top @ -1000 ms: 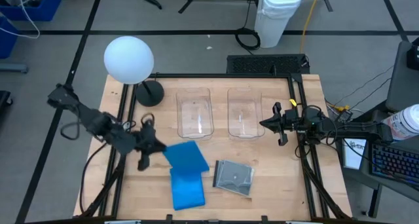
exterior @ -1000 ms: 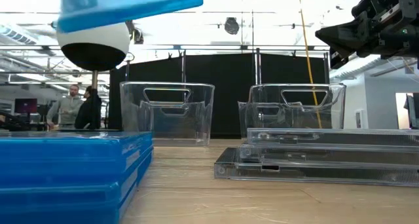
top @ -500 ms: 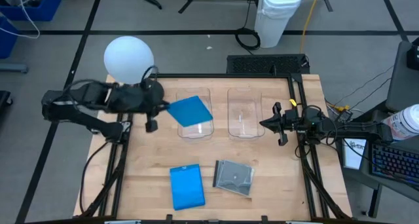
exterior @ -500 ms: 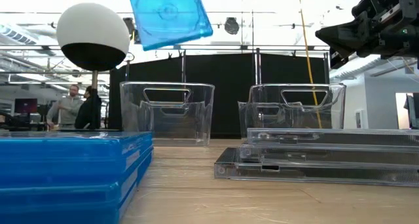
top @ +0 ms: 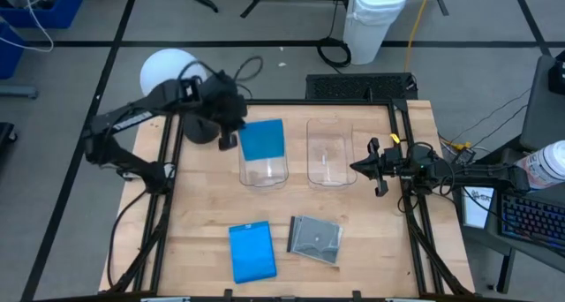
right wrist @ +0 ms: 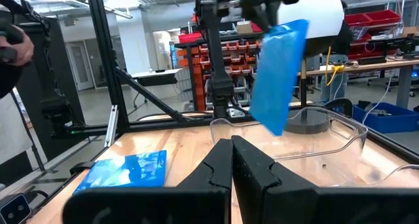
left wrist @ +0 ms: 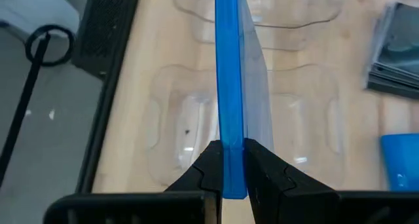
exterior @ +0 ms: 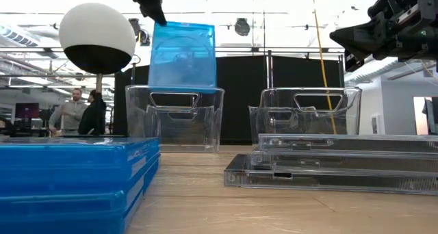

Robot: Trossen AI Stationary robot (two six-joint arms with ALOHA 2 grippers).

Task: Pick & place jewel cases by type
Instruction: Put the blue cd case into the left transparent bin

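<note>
I am looking at a light wooden table [top: 203, 249] that is carrying, at its far half, two clear tubs, left [top: 263, 165] and right [top: 330, 152], standing side by side. A lamp base [top: 201, 125] is sitting near the far left corner. Toward the near edge, a stack of blue cases [top: 252, 252] is lying just beside a stack of grey see-through cases [top: 316, 239].

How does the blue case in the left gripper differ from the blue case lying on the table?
The held bright blue plastic case hangs on edge, pinched in the left gripper above the left clear plastic tub. The other bright blue plastic case lies flat on the wooden table, at its front edge, untouched. Both are thin rectangles of like colour.
</note>
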